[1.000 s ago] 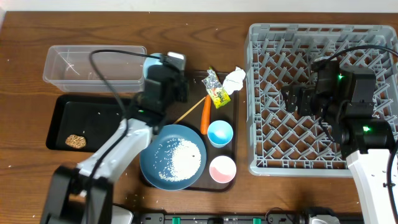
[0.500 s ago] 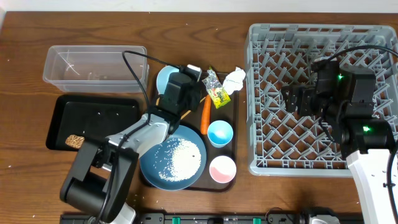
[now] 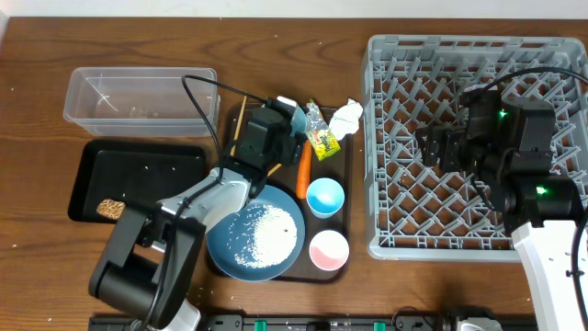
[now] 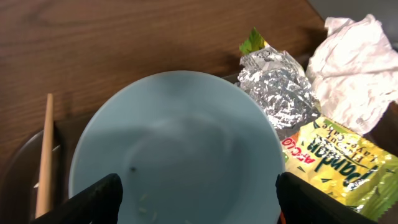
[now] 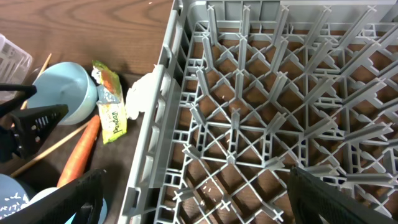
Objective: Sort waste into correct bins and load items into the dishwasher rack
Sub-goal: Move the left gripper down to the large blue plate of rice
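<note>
The light blue bowl sits upright at the back of the brown serving tray, with a few rice grains inside. My left gripper hangs open right over it, fingers wide on either side, and in the overhead view my left gripper hides most of the bowl. Beside it lie the wrapper, paper wad, carrot and a chopstick. The dark blue plate carries rice. My right gripper stays open and empty above the dishwasher rack.
A blue cup and a pink cup stand on the serving tray's right side. The clear tub is at the back left. In front of it, the black tray holds a brown lump.
My left arm came down over the back of the serving tray. Its jaws then went from shut to wide open over the bowl. The right arm has not moved.
</note>
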`<state>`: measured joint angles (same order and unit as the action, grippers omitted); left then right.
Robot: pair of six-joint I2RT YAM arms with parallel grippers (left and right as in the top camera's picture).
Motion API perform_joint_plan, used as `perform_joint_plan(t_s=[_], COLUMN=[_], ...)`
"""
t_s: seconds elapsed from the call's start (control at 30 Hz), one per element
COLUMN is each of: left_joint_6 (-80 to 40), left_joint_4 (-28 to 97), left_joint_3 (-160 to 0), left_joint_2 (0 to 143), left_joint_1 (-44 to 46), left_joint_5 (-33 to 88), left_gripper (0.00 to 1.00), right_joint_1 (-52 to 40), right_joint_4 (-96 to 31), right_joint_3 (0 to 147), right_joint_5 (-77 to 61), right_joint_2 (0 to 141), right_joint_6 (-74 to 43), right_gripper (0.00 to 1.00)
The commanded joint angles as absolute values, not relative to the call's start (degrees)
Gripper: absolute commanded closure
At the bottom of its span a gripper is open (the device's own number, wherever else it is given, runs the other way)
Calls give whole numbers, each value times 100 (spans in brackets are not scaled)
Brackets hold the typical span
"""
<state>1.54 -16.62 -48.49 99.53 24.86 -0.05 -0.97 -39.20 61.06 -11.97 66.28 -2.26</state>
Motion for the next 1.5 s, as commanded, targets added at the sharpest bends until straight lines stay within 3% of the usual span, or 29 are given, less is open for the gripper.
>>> perform_joint_plan(t_s=[0.0, 0.13, 0.3, 0.4, 0.53, 1.0, 1.47], left_joint_6=[167, 167, 165, -27, -370, -346, -349], left_joint_4=[-1603, -766, 1413, 2709, 3721, 3854, 4460], left_joint_3=[-4987, -4995, -4995, -4995, -4995, -5013, -5190], left_joint_2=[9299, 8254, 7150, 6930, 7019, 8219, 7990], left_joint_1=[2484, 2484, 2484, 2484, 2484, 2729, 3664], left_joint_5=[-67, -69, -67, -45, 388, 1201, 1306], left_gripper=[19, 18, 10, 0, 2, 0, 4], right_joint_1=[-104, -104, -104, -104, -104, -104, -104], right_joint_4=[-3929, -3927, -3920, -3922, -3920, -3968, -3948], right_joint_3=[6219, 6219, 6219, 6219, 6219, 6219, 6219], right_joint_5=[-1179, -1179, -1181, -1181, -1181, -1184, -1186], right_joint_2=[6635, 6635, 6635, 6635, 6635, 6635, 6635], right_joint_6=[-161, -161, -161, -163, -161, -161, -163], right_gripper=[13, 13, 12, 12, 11, 11, 10])
